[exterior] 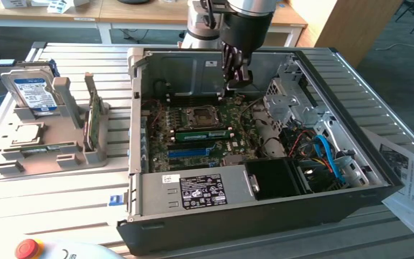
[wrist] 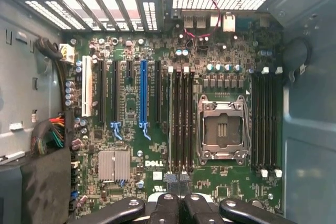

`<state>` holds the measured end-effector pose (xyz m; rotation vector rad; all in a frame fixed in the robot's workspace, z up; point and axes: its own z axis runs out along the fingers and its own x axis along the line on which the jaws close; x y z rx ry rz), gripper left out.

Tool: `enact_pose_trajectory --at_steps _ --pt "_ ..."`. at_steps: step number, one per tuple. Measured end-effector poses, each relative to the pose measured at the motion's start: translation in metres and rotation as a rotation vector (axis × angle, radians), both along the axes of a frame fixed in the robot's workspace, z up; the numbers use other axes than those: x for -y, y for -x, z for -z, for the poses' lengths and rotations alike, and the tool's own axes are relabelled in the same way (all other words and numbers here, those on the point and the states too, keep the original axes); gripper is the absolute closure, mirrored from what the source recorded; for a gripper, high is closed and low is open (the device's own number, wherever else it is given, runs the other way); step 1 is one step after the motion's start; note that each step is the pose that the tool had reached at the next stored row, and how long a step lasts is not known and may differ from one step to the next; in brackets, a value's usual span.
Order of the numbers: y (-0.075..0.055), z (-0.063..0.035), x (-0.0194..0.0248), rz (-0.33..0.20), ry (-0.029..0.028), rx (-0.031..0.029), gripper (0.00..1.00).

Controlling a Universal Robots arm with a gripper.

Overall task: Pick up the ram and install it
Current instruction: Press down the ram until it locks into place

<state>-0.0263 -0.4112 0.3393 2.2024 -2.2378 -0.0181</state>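
From where I stand, far out to the exterior view's left of the processor socket (exterior: 200,115), a gray rack (exterior: 63,156) holds spare parts on edge: a hard drive (exterior: 28,89) and a broad green card (exterior: 92,121), stood up, I'd guess, so they can be pinched from above. The computer case (exterior: 214,221) lies on its side with the cover off, which turns the socket and the board around it face up to the arm.

The ram (exterior: 203,134) sits just beside the socket, on its near side, lying straight along one of the long slots. It looks seated, so to my eye the installing is done or nearly so.

The gripper (exterior: 239,81) hangs on the socket's near side, a little to the exterior view's right, high above the slots. Its fingers (wrist: 165,208) are pressed together with nothing between them, and it is well above the ram, with only air between the two.
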Motion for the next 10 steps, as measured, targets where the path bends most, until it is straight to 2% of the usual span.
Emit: enact_pose_trajectory --at_steps 10 --pt "-0.0102 0.0000 0.0004 0.000 0.0000 0.0000 0.90"
